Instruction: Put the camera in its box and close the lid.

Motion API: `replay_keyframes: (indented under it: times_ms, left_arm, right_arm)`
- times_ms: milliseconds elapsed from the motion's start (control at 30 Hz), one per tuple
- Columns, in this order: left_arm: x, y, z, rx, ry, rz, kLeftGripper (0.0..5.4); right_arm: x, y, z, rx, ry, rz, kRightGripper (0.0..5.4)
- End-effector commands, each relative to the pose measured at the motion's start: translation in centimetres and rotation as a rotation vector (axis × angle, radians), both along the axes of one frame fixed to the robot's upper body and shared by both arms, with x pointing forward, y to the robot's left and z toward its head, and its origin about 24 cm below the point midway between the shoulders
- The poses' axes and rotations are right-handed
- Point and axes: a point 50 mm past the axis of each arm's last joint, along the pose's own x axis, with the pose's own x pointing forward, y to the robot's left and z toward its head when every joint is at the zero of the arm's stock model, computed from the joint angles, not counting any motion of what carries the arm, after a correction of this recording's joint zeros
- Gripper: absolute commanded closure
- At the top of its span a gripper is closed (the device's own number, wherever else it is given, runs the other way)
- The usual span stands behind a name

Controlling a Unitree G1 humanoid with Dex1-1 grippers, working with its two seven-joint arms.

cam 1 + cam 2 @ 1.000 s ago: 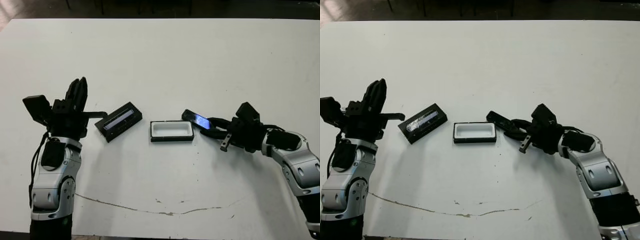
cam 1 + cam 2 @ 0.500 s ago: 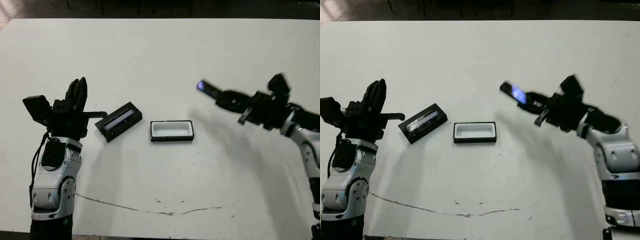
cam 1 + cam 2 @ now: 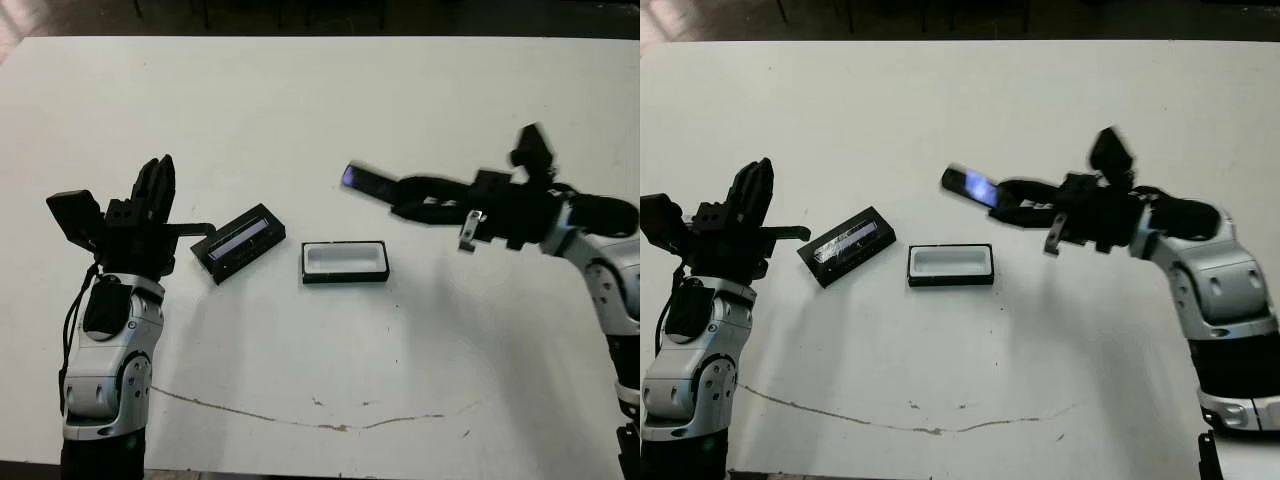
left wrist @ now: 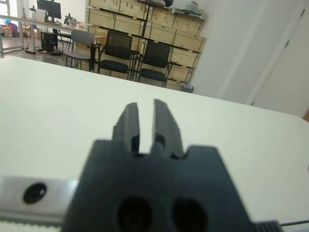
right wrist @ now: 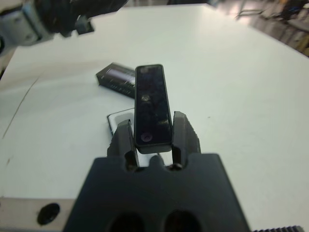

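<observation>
Right gripper (image 5: pixel 153 137) is clamping the camera (image 5: pixel 152 108) between its two fingers, the bar sticking out past the fingertips. In the head views the camera (image 3: pixel 975 187) is hanging in the air, off the table (image 3: pixel 300 120), its shiny lens end pointing toward 9 o'clock, slightly blurred. It is sitting up and to the right of the box, roughly at the box's 1 o'clock, not touching it.

The box (image 3: pixel 344 261) is lying open near the table's middle, white lining facing up, long side running 3 to 9 o'clock. Nothing is lying in it.

The lid (image 3: pixel 238 243) is lying flat at the box's 9 o'clock, near it but apart, turned at a slant with its pale strip facing up.

Left gripper (image 4: pixel 146 126) is standing at the lid's 9 o'clock, fingers pointing toward 12 o'clock. The fingers are nearly together, only a thin slit showing between them, and are holding nothing. Left arm (image 3: pixel 105 340) is rising upright from the near table edge.

A thin dark crack line (image 3: pixel 300 420) is running across the table near the front edge.

Chairs (image 4: pixel 116 55) and stacked crates are showing beyond the table in the left wrist view.
</observation>
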Motion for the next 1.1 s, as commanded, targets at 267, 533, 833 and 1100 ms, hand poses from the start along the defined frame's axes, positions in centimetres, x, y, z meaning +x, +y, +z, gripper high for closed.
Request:
replay_keyframes:
  times_ms: [267,533,833,1100]
  left_arm:
    - [0.0,-0.1,-0.7,-0.002,0.036,0.007,5.40]
    - [-0.1,-0.2,-0.9,-0.003,0.039,0.012,5.40]
    - [-0.2,-0.3,-1.1,-0.010,0.036,0.011,5.40]
    - [-0.2,-0.5,-1.2,-0.010,0.038,0.016,5.40]
  right_arm:
    - [0.0,1.1,-1.9,-0.200,0.029,0.103,5.36]
    - [0.4,0.9,-2.7,-0.285,0.024,0.106,5.36]
    - [1.0,0.9,-3.1,-0.353,0.040,0.154,5.36]
    - [1.4,1.2,-2.6,-0.417,-0.023,0.173,5.36]
